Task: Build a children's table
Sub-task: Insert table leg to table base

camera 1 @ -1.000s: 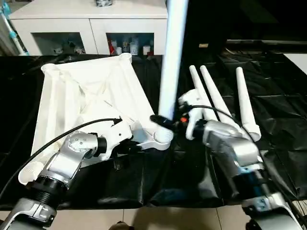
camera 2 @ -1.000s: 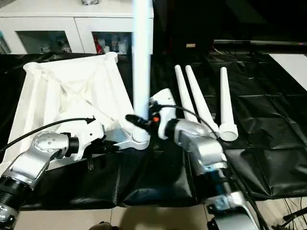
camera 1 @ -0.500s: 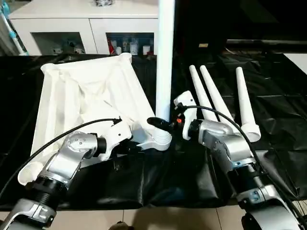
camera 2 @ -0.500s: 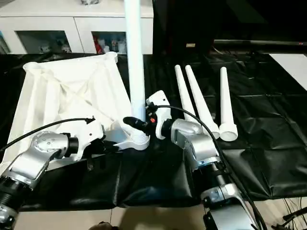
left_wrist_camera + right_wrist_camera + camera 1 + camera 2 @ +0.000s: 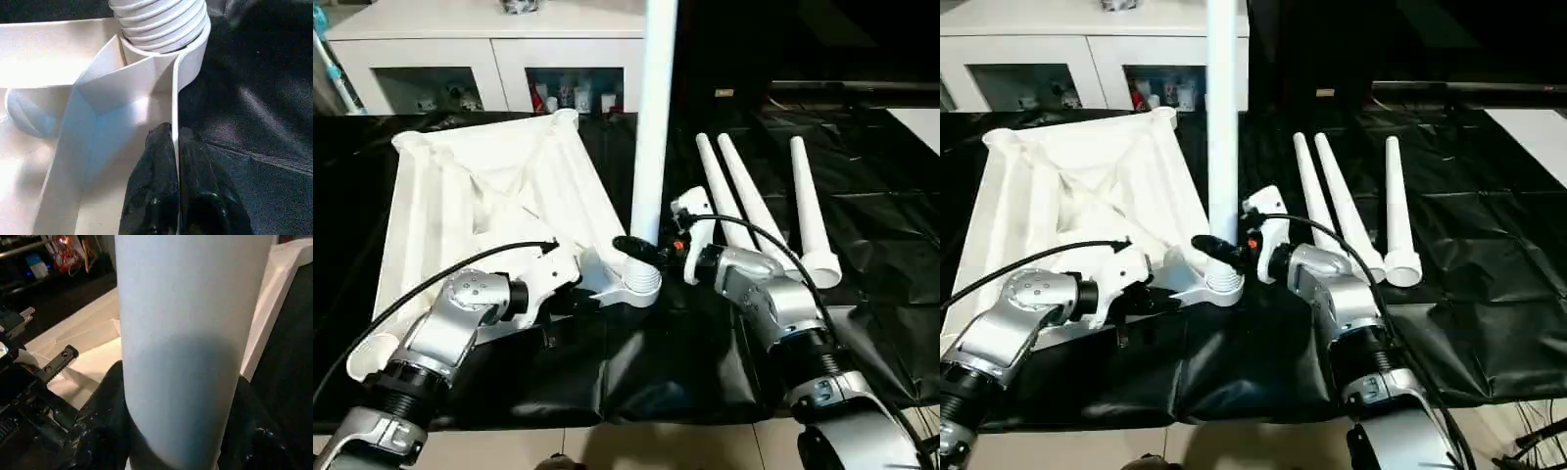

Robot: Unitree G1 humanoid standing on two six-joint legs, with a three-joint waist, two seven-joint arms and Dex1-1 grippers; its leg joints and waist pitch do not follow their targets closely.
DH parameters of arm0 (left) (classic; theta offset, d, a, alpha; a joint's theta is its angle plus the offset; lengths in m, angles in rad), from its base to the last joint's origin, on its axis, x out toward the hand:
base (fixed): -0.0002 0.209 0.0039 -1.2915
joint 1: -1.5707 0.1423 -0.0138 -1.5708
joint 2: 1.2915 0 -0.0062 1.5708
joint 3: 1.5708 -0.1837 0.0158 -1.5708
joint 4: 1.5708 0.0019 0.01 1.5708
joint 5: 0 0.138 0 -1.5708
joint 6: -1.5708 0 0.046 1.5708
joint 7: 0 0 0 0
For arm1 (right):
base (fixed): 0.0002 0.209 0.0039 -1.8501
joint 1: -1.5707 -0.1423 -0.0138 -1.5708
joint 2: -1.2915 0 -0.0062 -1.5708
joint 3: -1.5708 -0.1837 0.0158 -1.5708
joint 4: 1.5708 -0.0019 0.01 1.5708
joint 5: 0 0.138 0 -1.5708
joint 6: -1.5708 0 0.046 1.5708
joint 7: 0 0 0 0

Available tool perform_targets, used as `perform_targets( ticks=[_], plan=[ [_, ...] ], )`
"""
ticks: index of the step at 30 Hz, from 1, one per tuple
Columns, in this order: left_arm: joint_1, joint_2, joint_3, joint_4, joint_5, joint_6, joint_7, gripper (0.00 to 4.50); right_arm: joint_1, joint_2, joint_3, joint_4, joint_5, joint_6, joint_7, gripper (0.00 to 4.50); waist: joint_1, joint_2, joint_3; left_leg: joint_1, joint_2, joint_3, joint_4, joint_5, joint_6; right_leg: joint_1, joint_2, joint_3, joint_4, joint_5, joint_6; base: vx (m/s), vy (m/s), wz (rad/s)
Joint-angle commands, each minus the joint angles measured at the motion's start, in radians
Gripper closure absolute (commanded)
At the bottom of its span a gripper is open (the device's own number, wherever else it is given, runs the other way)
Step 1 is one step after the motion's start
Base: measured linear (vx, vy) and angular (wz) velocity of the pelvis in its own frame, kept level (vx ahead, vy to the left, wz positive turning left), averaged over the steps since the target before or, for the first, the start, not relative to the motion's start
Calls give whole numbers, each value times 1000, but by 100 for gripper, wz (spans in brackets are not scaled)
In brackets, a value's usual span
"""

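Left gripper [image 5: 175, 147] pinches the tabletop [image 5: 480, 196] rim; right gripper [image 5: 641, 251] clasps the upright leg [image 5: 656, 117] at its socket, probably needing a firm downward twist.

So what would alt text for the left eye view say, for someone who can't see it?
The right end effector grips an upright leg in the upturned white tabletop's corner socket; three spare legs lie beside.

Both forearms are showing silver metal w/ ribbed black collars near the elbows. Black cable is looping off the left wrist; another is arcing over the right. White wrist housings, right one glowing a small red-orange light. Hands: black fingers.
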Motion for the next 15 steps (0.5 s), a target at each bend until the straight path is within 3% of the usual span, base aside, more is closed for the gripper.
perform_targets(
  ticks=[1, 3, 4, 5, 7, 12, 13, 15],
  plan=[
    [-5, -27, 22, -13, -58, -17, -3, 450, 28, 3, -6, 30, -1, -5, -6, 265, 1, 1, -74, 20, 60, -27, -77, -177, 11, 41, -96, 53, -84, -174, -213, 0, 0, 0],
    [-11, -28, 25, -7, -56, -17, -3, 450, 42, 9, -16, 34, -2, -26, -9, 265, 1, 2, -74, 20, 60, -28, -78, -186, 10, 40, -95, 52, -85, -177, -215, 0, 0, 0],
    [-17, -30, 29, 1, -56, -18, -2, 450, 61, 20, -29, 40, 0, -55, -18, 265, 2, 9, -75, 20, 60, -29, -77, -186, 8, 41, -96, 52, -83, -171, -218, 0, 0, 0],
    [-20, -31, 32, 5, -55, -18, -1, 450, 74, 26, -31, 39, 2, -72, -17, 265, 2, 10, -73, 21, 60, -28, -79, -196, 7, 38, -95, 53, -87, -177, -218, 0, 0, 0],
    [-23, -32, 35, 11, -55, -19, 1, 450, 90, 32, -29, 37, -2, -97, -21, 265, 2, 7, -74, 21, 60, -29, -80, -209, 4, 41, -96, 52, -87, -184, -218, 0, 0, 0],
    [-31, -27, 43, 25, -55, -22, 0, 450, 130, 50, -29, 19, -10, -157, -33, 265, 4, 24, -70, 22, 61, -34, -85, -257, -7, 37, -97, 52, -90, -204, -219, 0, 0, 0],
    [-31, -27, 43, 25, -55, -22, 0, 450, 130, 50, -29, 19, -10, -157, -33, 265, 1, 19, -69, 24, 61, -34, -86, -271, -9, 38, -96, 52, -92, -220, -218, 0, 0, 0],
    [-35, -22, 51, 31, -54, -24, -2, 450, 152, 58, -23, 10, -37, -218, -57, 265, 2, 32, -66, 25, 60, -35, -87, -293, -15, 34, -97, 53, -96, -245, -213, 0, 0, 0]
  ],
)
